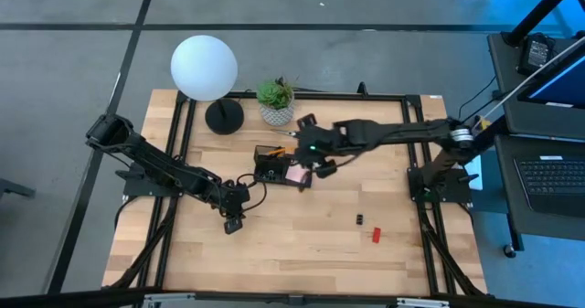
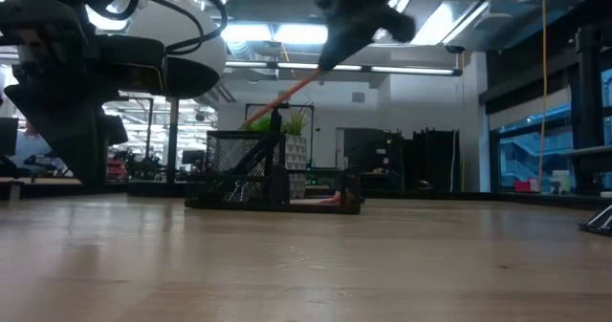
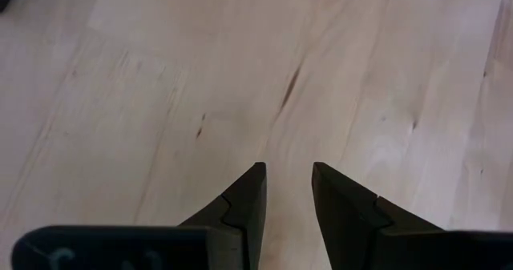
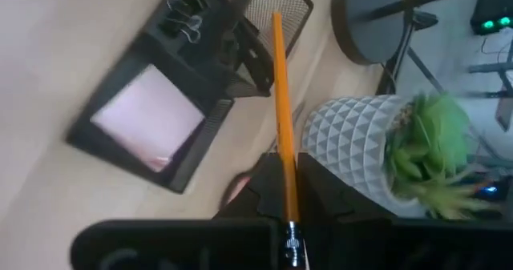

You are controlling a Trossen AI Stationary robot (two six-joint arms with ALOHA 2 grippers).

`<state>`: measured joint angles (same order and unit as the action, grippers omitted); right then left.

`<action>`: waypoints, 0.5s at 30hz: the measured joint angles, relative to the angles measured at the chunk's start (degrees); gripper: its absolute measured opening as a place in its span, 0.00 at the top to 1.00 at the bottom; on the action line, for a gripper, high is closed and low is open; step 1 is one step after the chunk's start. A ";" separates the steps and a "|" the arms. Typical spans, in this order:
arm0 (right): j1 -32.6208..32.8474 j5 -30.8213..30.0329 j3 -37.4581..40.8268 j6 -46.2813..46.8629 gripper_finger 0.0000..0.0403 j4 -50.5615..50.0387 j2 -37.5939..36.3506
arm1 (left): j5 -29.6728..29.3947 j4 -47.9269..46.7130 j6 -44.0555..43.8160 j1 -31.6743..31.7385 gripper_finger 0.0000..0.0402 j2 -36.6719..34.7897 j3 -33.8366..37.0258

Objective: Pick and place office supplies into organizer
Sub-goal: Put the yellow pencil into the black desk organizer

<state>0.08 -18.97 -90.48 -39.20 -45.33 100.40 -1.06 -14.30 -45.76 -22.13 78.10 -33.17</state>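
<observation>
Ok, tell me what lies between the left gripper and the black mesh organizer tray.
Wooden tabletop and a loop of the left arm's black cable, per the high view, between the left gripper and the organizer.

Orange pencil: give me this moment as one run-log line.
right gripper: shut on orange pencil, above organizer | pink sticky-note pad: in organizer | left gripper: fingers apart, empty, over bare table

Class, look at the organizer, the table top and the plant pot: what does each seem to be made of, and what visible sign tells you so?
Organizer: likely black metal mesh, matte; a fine wire grid shows in its taller section.
Table top: pale wood, smooth finish; grain lines and small dark knots show.
Plant pot: probably ceramic or plastic, white, with a moulded diamond relief; the look leaves this open.
</observation>
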 joint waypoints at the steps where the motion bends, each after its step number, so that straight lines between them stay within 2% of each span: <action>1: -0.22 -0.05 -1.11 -0.72 0.96 -0.03 1.47 | 0.00 -0.12 0.00 0.00 0.76 -0.01 0.00; 8: -0.68 0.07 -7.14 -6.63 0.95 -0.23 9.33 | 0.00 -1.35 0.00 0.00 0.76 -0.01 0.01; 15: -0.84 0.16 -9.35 -10.74 0.95 -0.18 14.19 | -0.02 -2.09 0.00 0.00 0.76 0.00 0.00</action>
<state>-0.75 -18.81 -99.83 -49.94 -45.51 114.58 -1.08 -16.39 -45.76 -22.13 78.09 -33.16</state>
